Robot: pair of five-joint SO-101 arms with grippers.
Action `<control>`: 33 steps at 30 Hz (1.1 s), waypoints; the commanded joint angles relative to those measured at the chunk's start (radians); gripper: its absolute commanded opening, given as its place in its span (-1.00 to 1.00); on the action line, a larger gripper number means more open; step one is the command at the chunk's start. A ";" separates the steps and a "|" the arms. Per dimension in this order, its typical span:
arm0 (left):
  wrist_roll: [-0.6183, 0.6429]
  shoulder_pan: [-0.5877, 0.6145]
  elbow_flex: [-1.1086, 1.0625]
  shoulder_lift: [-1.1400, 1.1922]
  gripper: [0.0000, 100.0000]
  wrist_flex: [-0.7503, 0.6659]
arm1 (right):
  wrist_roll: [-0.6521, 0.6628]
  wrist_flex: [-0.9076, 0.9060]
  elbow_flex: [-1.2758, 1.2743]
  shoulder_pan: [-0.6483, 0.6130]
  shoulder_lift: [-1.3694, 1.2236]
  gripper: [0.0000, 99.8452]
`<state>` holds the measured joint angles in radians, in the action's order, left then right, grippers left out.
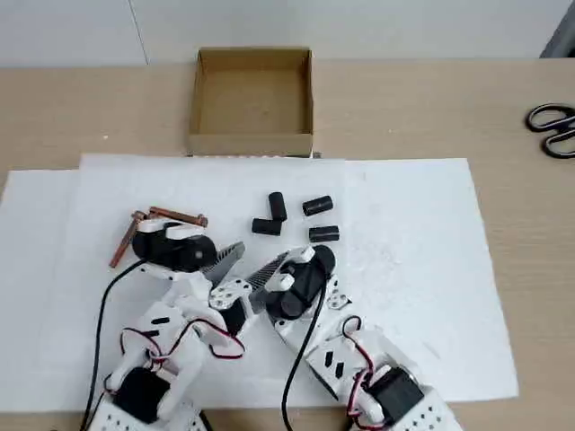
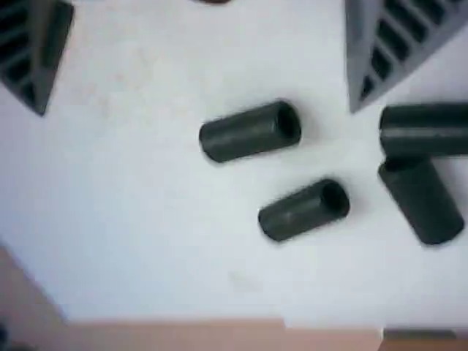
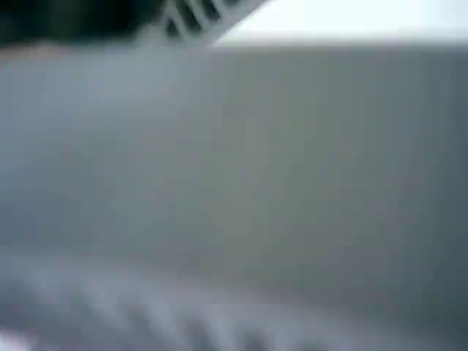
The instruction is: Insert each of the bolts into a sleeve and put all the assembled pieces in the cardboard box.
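So basically nothing is done yet. The cardboard box [image 1: 252, 144] at the far side of the surface [image 1: 90, 108] has nothing in it. All four black sleeves [image 1: 317, 206] are lying loose on their sides on the white paper [image 1: 413, 269], a bit in front of the box, and none of them has a bolt in it as far as I can see. The copper-coloured bolts [image 1: 177, 215] sit in a small pile off to one side of the sleeves, partly hidden behind an arm, so I can't count them for sure.

The left arm's jaws are spread wide with nothing in them, and that arm's own camera looks down on the sleeves. For the right arm's jaws I honestly can't tell.

What's left, I'd say: every insertion and every drop into the box.
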<state>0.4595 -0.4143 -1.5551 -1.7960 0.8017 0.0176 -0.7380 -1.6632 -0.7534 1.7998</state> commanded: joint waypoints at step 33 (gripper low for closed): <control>-0.253 0.387 -0.124 -0.020 -0.99 0.100 | -0.112 0.022 0.219 0.443 -0.073 -0.99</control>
<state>0.2186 -0.0276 -1.6824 -1.8036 0.9229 -0.0760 -0.7380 -1.5604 -0.3099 1.7691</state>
